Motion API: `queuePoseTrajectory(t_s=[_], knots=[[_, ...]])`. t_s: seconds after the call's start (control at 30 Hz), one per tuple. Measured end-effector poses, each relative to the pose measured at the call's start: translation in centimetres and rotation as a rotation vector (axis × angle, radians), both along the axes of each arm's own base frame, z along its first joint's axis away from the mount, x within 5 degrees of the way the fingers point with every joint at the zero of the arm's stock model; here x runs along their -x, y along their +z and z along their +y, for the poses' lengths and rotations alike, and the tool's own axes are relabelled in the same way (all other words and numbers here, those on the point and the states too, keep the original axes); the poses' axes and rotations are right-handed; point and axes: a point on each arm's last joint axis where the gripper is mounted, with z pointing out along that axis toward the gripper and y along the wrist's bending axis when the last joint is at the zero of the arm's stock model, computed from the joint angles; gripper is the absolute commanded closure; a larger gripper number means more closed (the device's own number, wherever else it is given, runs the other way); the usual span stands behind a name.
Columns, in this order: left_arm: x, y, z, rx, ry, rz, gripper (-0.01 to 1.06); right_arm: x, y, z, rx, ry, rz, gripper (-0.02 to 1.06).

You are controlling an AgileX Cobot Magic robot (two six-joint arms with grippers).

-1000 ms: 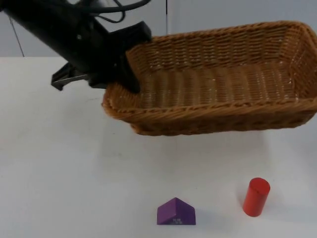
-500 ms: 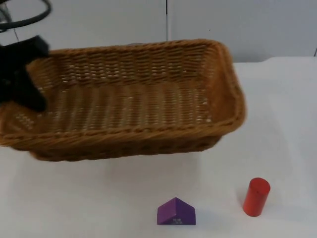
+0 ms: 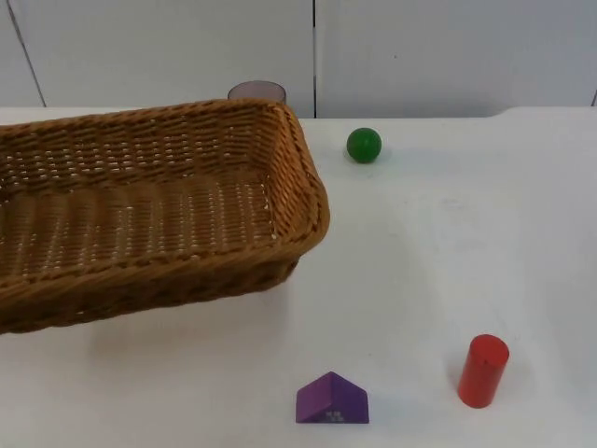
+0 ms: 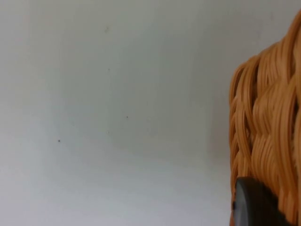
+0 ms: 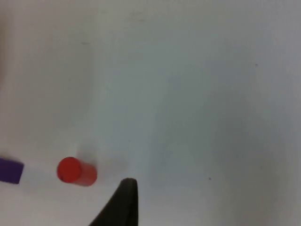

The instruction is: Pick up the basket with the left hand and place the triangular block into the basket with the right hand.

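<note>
There was one of each thing on the white table (image 3: 448, 261): one wicker basket (image 3: 140, 219), one purple triangular block (image 3: 332, 399), one red cylinder (image 3: 483, 371), one green ball (image 3: 364, 145), and one dull purple round object (image 3: 256, 91). Only the top of the round object rose above the basket's far rim, so what it was could not be told.

The basket lay on the left side and ran off the left edge of the top view. It was empty, with its right end towards the middle of the table. A soft shadow lay on the table below its near wall, and it seemed to hang a little above the top. The triangular block sat at the near edge, about the middle, flat on its base with the ridge up. It was well apart from the basket. The red cylinder stood upright near it on the right, not touching it. The green ball rested far back, just right of the basket's far right corner, before the grey partition wall (image 3: 448, 47).

The left gripper (image 4: 256, 207) was at the basket's left end. In the left wrist view its black fingertip (image 4: 249, 209) pressed against the woven wall, clenched on the wicker.

The right gripper (image 5: 123, 205) hung above bare table, with the red cylinder and an end of the triangular block below it. It was released, and it touched nothing.
</note>
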Motion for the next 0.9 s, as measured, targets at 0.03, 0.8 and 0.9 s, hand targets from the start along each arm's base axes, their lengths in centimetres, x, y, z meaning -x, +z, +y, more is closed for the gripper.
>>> queuePoseTrajectory(t_s=[0.03,0.8,0.9], knots=[[0.0,0.0,0.0,-0.001,0.003,-0.003,1.05,0.0,0.1,0.5,0.003,0.058,-0.010,-0.01],[-1.0,-0.2,1.2,0.002,0.111,-0.041,1.05,-3.0,-7.6,19.8,0.299,1.077,0.088,0.00],[-1.2,-0.6,1.9,0.011,0.138,-0.026,1.05,-3.9,-8.8,20.8,0.331,1.096,0.101,0.00]])
